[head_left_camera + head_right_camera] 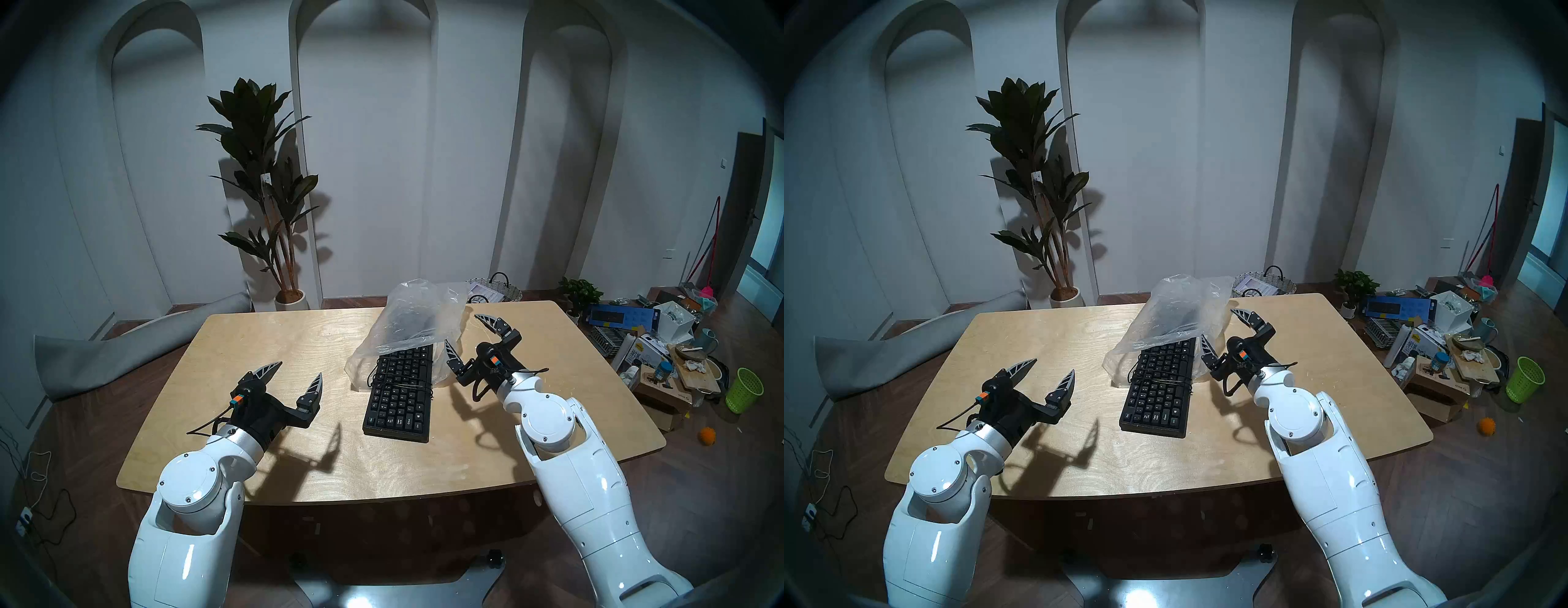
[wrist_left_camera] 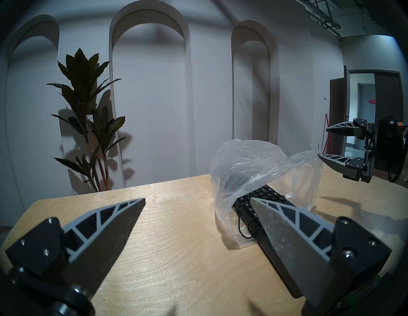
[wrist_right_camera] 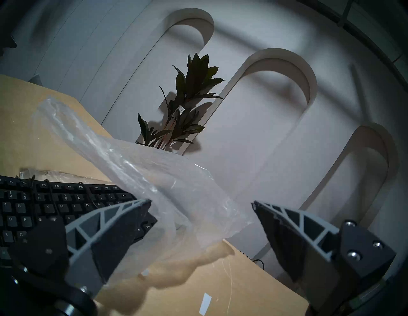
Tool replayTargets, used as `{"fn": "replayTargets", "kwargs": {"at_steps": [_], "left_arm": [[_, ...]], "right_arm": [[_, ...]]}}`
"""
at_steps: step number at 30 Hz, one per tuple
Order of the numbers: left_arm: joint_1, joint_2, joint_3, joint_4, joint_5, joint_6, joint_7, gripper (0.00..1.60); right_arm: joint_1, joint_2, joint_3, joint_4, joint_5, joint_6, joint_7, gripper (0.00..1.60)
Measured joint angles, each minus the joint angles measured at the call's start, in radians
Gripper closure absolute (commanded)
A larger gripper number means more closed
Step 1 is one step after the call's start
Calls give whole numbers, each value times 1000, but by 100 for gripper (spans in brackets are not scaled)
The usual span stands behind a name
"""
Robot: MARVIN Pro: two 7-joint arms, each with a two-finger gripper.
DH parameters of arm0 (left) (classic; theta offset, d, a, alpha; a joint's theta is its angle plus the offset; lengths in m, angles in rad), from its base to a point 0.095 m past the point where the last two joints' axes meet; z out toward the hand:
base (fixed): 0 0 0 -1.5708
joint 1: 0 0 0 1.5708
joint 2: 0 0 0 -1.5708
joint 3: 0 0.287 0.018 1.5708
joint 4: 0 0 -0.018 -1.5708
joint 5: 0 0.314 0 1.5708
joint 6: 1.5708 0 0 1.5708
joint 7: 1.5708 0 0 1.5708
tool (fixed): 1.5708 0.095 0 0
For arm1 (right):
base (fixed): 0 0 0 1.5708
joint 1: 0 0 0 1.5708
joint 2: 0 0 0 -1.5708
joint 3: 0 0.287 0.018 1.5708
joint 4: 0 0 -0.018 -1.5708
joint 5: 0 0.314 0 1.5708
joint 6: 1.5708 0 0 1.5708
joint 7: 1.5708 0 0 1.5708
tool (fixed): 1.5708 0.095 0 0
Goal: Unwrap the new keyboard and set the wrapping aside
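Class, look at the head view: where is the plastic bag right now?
The bag lies mid-table toward the far edge, still covering the keyboard's far half, beside the open right gripper.

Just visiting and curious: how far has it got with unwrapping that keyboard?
Partly done: the near half of the keyboard lies bare on the table, the far half still inside the plastic bag. In hand: nothing yet; the right gripper is open beside the bag, the left gripper open and apart. Left: pulling the bag off and setting it aside.

Left hand (image 1: 299,368) level, fingers spread wide, empty, right hand (image 1: 466,331) level, fingers spread wide, angled leftward
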Motion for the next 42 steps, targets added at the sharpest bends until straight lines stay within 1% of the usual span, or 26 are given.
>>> {"fn": "replayTargets", "kwargs": {"at_steps": [5, 10, 12, 14, 17, 21, 26, 27, 28, 31, 34, 42], "left_arm": [[0, 0, 0, 0, 0, 0, 0, 0], [0, 1, 0, 0, 0, 0, 0, 0], [0, 1, 1, 0, 1, 0, 0, 0], [0, 1, 1, 0, 2, 0, 0, 0], [0, 1, 1, 0, 3, 0, 0, 0], [0, 1, 1, 0, 4, 0, 0, 0], [0, 1, 1, 0, 4, 0, 0, 0], [0, 1, 1, 0, 4, 0, 0, 0], [0, 1, 1, 0, 4, 0, 0, 0], [0, 1, 1, 0, 5, 0, 0, 0], [0, 2, 1, 0, 5, 0, 0, 0], [0, 2, 1, 0, 5, 0, 0, 0]], "right_arm": [[49, -28, -35, 68, -27, 1, 5, 0], [97, -61, -82, 174, -63, -18, 6, 0], [110, -68, -90, 205, -74, -26, 6, 0], [132, -79, -97, 258, -91, -42, -1, 0], [159, -90, -100, 305, -107, -61, -11, 0], [190, -98, -97, 337, -123, -78, -24, 0], [237, -111, -79, 370, -141, -98, -54, 0], [244, -114, -75, 375, -142, -101, -60, 146], [254, -118, -71, 380, -144, -105, -68, 160], [281, -131, -56, 398, -136, -115, -83, 160], [301, -146, -39, 400, -105, -134, -96, 160], [328, -189, 5, 326, -15, -201, -138, 160]]}}
